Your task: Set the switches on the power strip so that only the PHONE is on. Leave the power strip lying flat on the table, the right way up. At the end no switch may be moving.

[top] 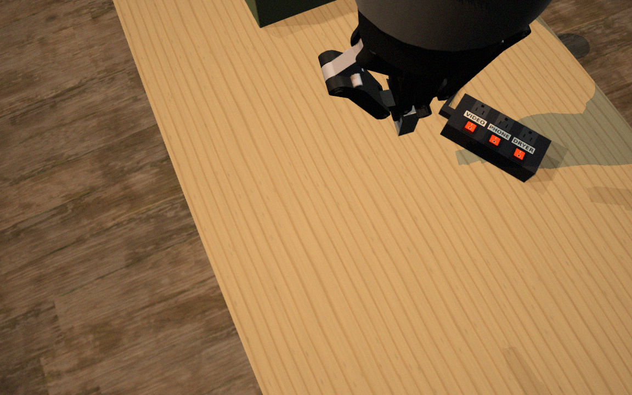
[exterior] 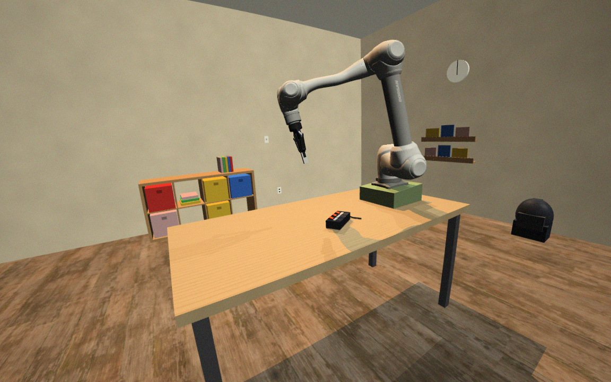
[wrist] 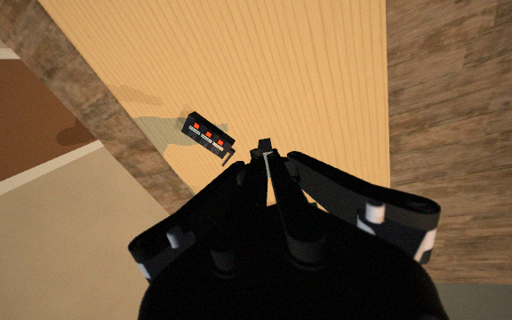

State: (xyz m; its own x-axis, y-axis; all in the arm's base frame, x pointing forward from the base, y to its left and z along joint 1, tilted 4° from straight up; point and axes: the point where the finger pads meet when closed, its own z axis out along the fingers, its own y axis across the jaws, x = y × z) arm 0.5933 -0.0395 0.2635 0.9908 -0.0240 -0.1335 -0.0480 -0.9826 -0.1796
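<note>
Three red switches (top: 494,140) on black power strip (top: 497,147), labelled VIDEO, PHONE, DRYER; on or off state not readable. Strip lies flat on wooden table (exterior: 251,246), right way up, well below pincer (exterior: 304,159) and slightly off to its side. Pincer fingers pressed fully together, holding nothing, pointing down, high above table. Arm (exterior: 395,109) stands on green base block (exterior: 407,195).

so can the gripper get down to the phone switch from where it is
Probably yes. The shut gripper hangs high above the table, holding nothing, and nothing stands between it and the power strip. The PHONE switch faces up, uncovered, between VIDEO and DRYER.
</note>
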